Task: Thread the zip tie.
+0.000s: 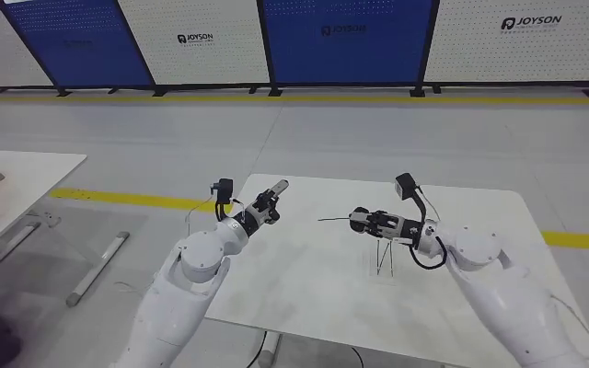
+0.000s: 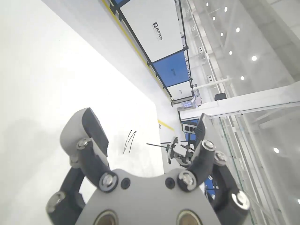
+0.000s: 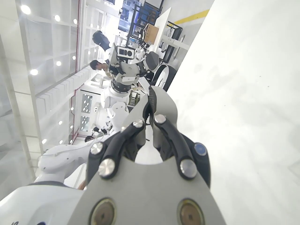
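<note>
1. Top view status: the right gripper is clenched on one end of a tie and holds it above the bench. The free length juts out roughly level toward the left gripper.
2. The left gripper is released, with its fingers spread wide and nothing between them. It is raised over the bench, well apart from the free end of the tie.
3. Spare ties lie on the bench beneath the right arm, apart from both grippers. They appear not to be needed for this step.
4. Step in hand, as judged: bring the left gripper to the free end so the strap can be bent into a loop and the tail fed through the head. The tie is straight, so threading has not begun.
5. It cannot be told which end, head or tail, sits in the right gripper. This should be settled before the approach, because it decides which end the left gripper must guide.
6. Recommended approach:
   - Align the open fingers so the strap passes between the pads with its flat face against them.
   - Close a little back from the tip, leaving enough strap clear to enter the slot.
7. Hold the right gripper steady during the approach. The strap looks thin and springy, so it will probably flex at a light touch; slow travel is advised.
8. Likely faults: the strap may slip sideways out of the pinch, twist along its length, or be pushed aside by a finger before the left gripper closes.
</note>
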`<state>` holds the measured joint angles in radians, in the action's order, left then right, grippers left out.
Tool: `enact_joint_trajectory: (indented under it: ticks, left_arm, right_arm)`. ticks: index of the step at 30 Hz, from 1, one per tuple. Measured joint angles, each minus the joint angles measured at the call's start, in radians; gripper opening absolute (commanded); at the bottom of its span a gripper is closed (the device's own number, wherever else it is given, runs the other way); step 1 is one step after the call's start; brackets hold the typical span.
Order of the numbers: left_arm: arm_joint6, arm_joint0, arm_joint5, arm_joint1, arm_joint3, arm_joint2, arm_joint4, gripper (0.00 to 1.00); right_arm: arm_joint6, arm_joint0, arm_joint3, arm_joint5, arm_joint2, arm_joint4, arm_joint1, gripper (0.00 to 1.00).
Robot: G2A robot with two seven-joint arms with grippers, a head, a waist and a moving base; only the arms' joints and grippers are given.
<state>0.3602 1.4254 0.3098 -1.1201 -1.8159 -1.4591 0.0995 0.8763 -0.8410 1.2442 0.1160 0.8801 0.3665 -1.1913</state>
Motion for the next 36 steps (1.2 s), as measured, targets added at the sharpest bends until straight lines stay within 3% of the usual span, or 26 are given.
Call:
enact_joint_trajectory:
  ticks: [8, 12, 17, 19, 21, 36]
  left_arm:
    - [0.007, 0.000, -0.002, 0.000, 0.003, 0.002, 0.008, 1.00]
    - [0.060, -0.007, -0.015, -0.002, 0.027, 0.006, 0.080, 1.00]
    - [0.148, 0.003, -0.038, -0.001, 0.061, 0.024, 0.136, 1.00]
    - [0.197, 0.008, -0.061, -0.001, 0.081, 0.035, 0.171, 1.00]
    - [0.196, 0.009, -0.089, -0.003, 0.096, 0.036, 0.215, 1.00]
    - [0.190, 0.009, -0.090, -0.004, 0.096, 0.035, 0.212, 1.00]
  right_arm:
    - [-0.004, -0.004, 0.004, 0.004, 0.003, 0.004, 0.000, 0.00]
    - [-0.055, -0.037, 0.001, 0.092, 0.006, 0.076, -0.014, 0.00]
    - [-0.119, -0.023, -0.062, 0.163, -0.064, 0.100, -0.053, 0.00]
    - [-0.128, -0.014, -0.100, 0.189, -0.094, 0.121, -0.072, 0.00]
    - [-0.127, -0.006, -0.127, 0.206, -0.108, 0.136, -0.083, 0.00]
    - [-0.127, -0.006, -0.127, 0.206, -0.108, 0.136, -0.082, 0.00]
